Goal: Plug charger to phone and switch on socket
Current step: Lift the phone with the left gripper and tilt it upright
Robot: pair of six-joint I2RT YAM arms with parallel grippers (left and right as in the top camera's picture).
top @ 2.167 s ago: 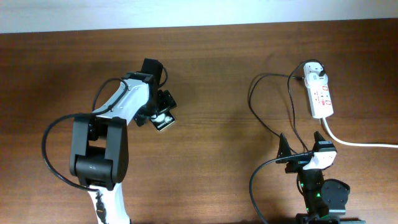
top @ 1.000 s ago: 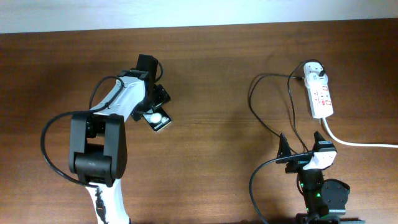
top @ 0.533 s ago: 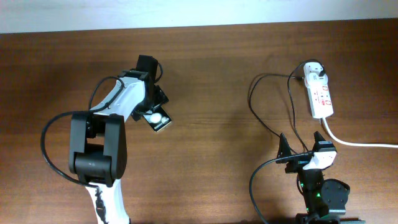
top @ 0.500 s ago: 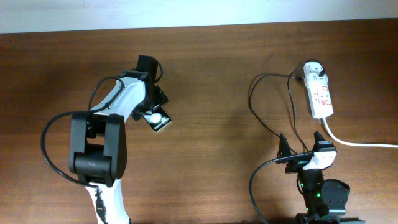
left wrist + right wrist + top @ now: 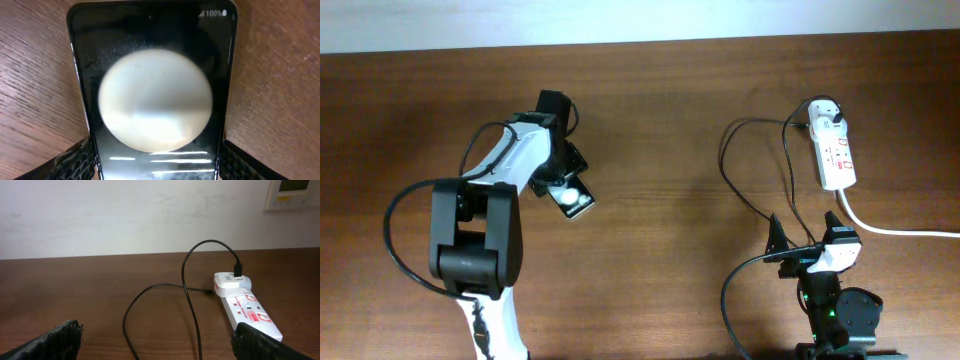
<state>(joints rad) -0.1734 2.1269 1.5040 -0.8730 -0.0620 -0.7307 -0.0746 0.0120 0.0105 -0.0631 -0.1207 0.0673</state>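
Note:
The phone (image 5: 576, 201) is a black slab with white round spots, lying on the table at centre left. It fills the left wrist view (image 5: 155, 75). My left gripper (image 5: 563, 187) is shut on its far end, one finger on each long edge (image 5: 156, 167). The socket (image 5: 835, 152) is a white power strip at the far right, also in the right wrist view (image 5: 250, 311). The charger's thin black cable (image 5: 725, 150) (image 5: 186, 287) loops on the table left of the strip and runs into a white adapter (image 5: 232, 281) at its far end. My right gripper (image 5: 806, 238) is open and empty (image 5: 160, 350).
A thick white cord (image 5: 900, 230) runs from the strip's near end off the right edge. The left arm's black cable (image 5: 405, 210) arcs at the left. A pale wall (image 5: 150, 215) bounds the table's far side.
My left gripper has shifted slightly with the phone, which has turned and slid a little toward the front. The right arm, cable and strip have not moved.

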